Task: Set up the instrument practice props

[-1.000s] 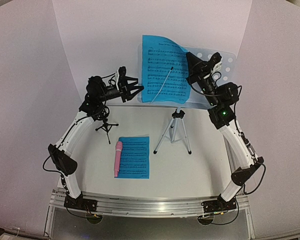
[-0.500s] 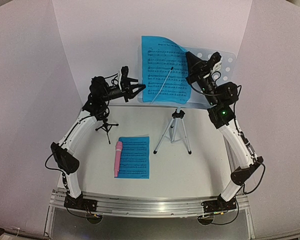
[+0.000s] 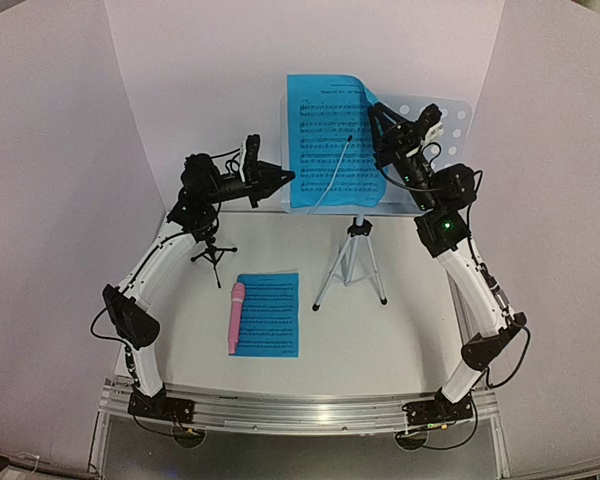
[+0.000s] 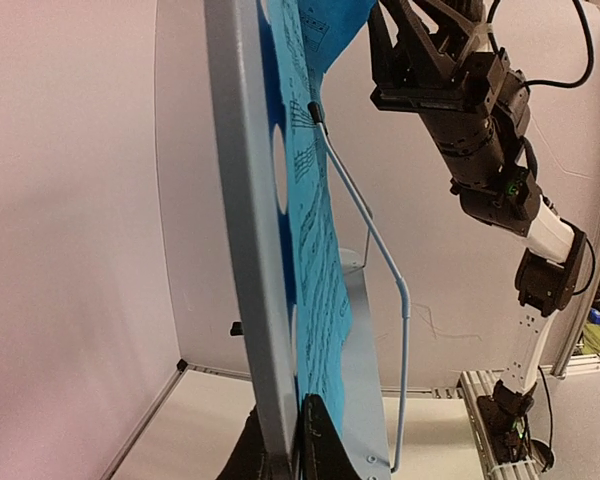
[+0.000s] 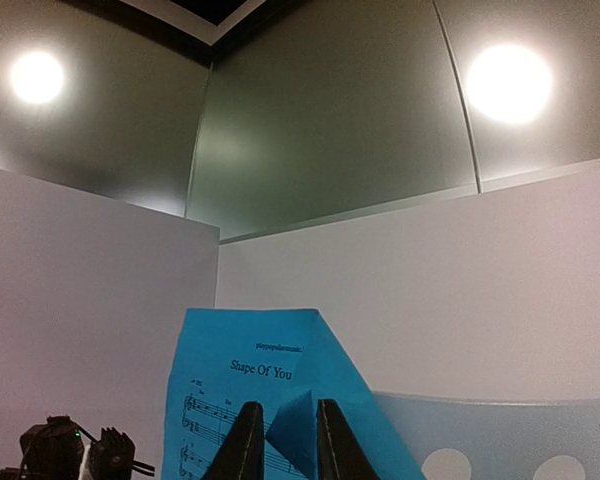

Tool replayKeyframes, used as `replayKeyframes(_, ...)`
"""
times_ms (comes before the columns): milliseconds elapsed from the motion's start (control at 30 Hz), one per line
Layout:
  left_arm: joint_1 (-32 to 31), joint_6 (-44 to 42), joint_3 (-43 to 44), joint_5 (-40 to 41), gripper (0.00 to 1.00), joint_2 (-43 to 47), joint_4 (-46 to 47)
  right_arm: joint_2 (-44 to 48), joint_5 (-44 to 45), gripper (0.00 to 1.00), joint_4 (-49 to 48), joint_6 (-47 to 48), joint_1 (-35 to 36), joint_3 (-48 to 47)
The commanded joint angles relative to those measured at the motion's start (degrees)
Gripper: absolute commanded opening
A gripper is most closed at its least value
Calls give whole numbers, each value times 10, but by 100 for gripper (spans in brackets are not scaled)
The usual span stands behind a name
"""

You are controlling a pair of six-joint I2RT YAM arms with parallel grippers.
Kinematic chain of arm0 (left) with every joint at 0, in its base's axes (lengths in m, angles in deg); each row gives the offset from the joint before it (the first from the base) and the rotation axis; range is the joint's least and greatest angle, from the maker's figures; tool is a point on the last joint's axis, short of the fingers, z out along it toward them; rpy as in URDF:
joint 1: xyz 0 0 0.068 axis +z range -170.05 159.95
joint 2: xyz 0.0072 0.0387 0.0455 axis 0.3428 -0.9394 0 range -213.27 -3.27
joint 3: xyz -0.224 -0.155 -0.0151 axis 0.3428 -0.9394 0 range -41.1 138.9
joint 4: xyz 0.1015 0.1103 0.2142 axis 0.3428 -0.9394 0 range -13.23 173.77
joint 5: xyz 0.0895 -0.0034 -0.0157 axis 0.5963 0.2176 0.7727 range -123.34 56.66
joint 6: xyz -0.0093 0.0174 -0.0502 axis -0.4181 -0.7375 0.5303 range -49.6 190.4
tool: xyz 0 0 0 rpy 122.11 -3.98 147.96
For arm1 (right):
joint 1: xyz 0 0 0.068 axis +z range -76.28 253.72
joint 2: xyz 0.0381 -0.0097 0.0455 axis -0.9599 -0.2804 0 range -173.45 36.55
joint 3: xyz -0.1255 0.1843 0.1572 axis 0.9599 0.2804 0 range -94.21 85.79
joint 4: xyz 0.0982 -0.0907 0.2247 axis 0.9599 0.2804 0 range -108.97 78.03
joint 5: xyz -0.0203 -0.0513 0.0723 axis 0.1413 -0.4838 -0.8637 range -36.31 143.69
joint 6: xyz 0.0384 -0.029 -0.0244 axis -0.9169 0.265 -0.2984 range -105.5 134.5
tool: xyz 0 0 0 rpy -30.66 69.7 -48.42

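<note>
The pale blue music stand (image 3: 446, 116) rises on its silver tripod (image 3: 351, 266) at the back of the table. One blue music sheet (image 3: 325, 140) leans on it under a wire arm (image 4: 380, 250). My left gripper (image 3: 286, 180) (image 4: 283, 412) is shut on the stand's left edge (image 4: 238, 250), one finger on each face. My right gripper (image 3: 374, 112) (image 5: 288, 406) is slightly open, and a folded corner of the sheet (image 5: 250, 365) sits loosely between its fingers. A second blue sheet (image 3: 270, 314) lies flat with the pink microphone (image 3: 236, 317) on its left edge. The black tripod mic holder (image 3: 212, 252) stands under my left arm.
White walls close in the table behind and on both sides. The stand's tripod legs spread out between the two arms. My right arm (image 4: 480, 130) shows beyond the stand in the left wrist view.
My left gripper moved right and closed on the stand's left edge. My right gripper's jaws parted off the sheet's corner. The sheet now sits straighter and further right on the stand.
</note>
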Motion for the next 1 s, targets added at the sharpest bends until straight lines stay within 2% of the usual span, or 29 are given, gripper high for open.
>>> replayKeyframes(0,8,-12,3,15,1,17,14,32,9,25,-10,-2,4,11)
replayKeyframes(100,12,-13,2,9,4,18,11,62,46,37,5,-1,4,48)
replayKeyframes(167,15,-12,4,5,6,18,9,82,77,41,31,-4,4,68)
replayKeyframes(300,19,-10,2,1,10,20,11,112,104,67,112,-22,5,84)
replayKeyframes(367,20,-9,1,1,11,21,13,121,116,74,155,-29,6,85)
replayKeyframes(633,20,1,-6,-2,14,22,27,200,169,76,197,-70,7,186)
replayKeyframes(800,20,-5,3,-5,18,21,22,216,135,75,266,-112,7,222)
replayKeyframes(967,22,-20,12,-8,20,23,4,220,136,75,271,-125,7,243)
